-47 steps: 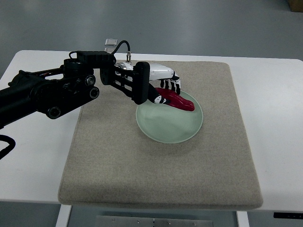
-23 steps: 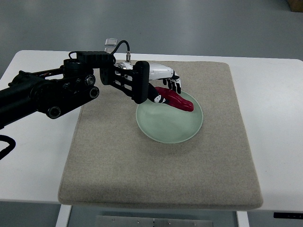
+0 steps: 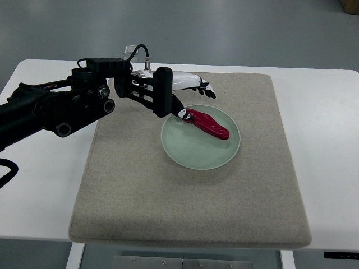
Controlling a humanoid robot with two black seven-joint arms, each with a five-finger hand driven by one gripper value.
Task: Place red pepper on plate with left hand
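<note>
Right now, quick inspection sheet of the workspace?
Surface: white table with a beige mat over its middle.
Job's things: red pepper lies on the pale green plate, toward its far rim; the plate sits on the mat.
Clutter: nothing seen.
Hands: left hand at the plate's far-left edge, fingers spread above the pepper's stem end, no grasp visible. Right hand not in view.
Cables: a black cable loops over the left forearm; another black loop shows at the picture's left edge.
Surroundings: grey floor beyond the table.
</note>
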